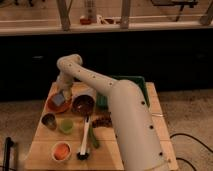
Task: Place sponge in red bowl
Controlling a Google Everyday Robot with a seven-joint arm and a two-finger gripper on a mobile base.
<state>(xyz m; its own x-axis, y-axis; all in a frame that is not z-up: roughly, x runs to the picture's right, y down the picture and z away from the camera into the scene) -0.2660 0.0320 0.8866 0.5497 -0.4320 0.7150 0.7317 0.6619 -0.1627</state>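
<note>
One camera view took in the whole scene, looking down at a light wooden table (42, 152) with a dark counter front behind it. The robot's white jointed arm (125, 115) rose from the lower right, ran up and left across the table, bent at an elbow above the far-left corner and turned down. Its end effector (62, 94) hung at the end of that last link, directly over the wide, shallow orange-red round bowl (50, 106) near the table's far-left corner. The small blue-grey rectangular sponge (60, 99) lay inside that red bowl, right beneath the end effector and touching it or nearly so. Whether the end effector was clenched on the sponge or had released it could not be told from this view.

Just right of the red bowl sat a dark brown round bowl (83, 109) of about the same width. Nearer the camera stood a small metal cup (48, 120) and, beside it, a small green cup (66, 126). At the near-left edge was a small white bowl (54, 150) with orange contents. A long pale-handled brush with a dark head (85, 139) lay roughly lengthwise in the middle of the table. A green rectangular tray (137, 82) showed at the far side, partly hidden by the arm.
</note>
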